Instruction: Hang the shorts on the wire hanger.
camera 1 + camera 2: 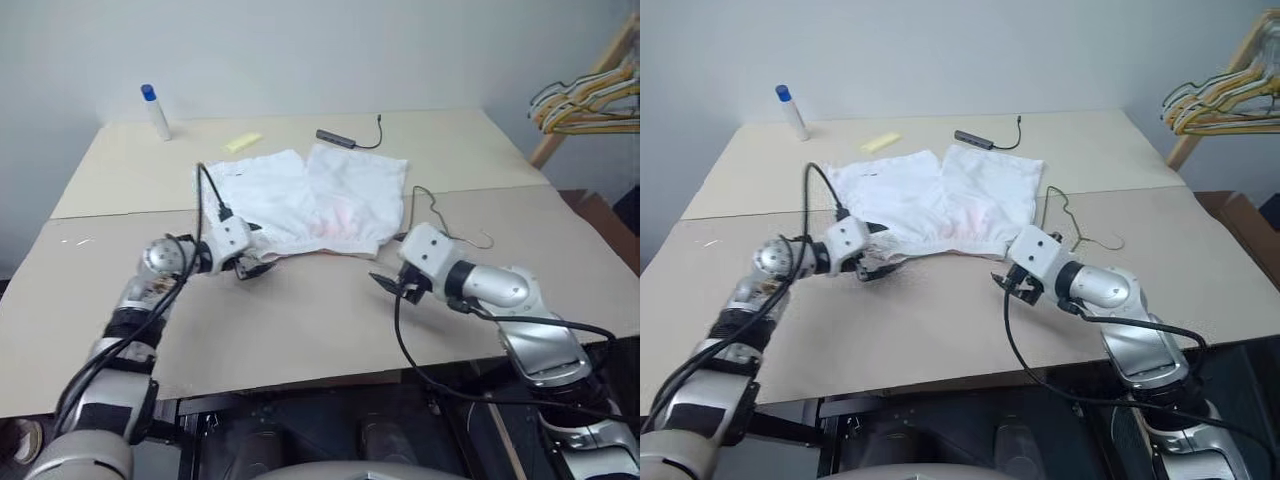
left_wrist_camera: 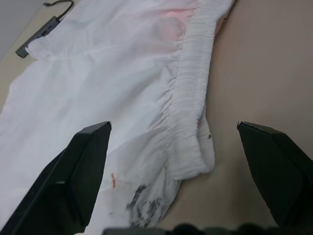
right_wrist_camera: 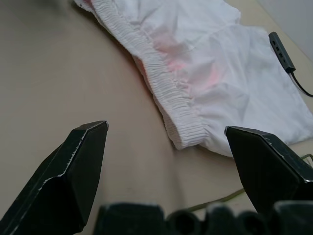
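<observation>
The white shorts (image 1: 305, 200) lie flat on the table, their gathered waistband toward me and a faint pink patch near the middle. The wire hanger (image 1: 437, 222) is a thin wire lying on the table just right of the shorts, partly behind my right wrist. My left gripper (image 1: 250, 268) is open at the waistband's left end; in its wrist view the gripper (image 2: 174, 125) straddles the waistband corner (image 2: 193, 161). My right gripper (image 1: 385, 283) is open, low over bare table just before the waistband's right end (image 3: 188, 132), with a bit of the hanger's wire (image 3: 222, 197) close by.
A white tube with a blue cap (image 1: 155, 110), a yellow note (image 1: 243, 141) and a dark USB hub with its cable (image 1: 338, 138) lie at the table's back. A bunch of coloured hangers (image 1: 585, 100) hangs on a wooden rack at the far right.
</observation>
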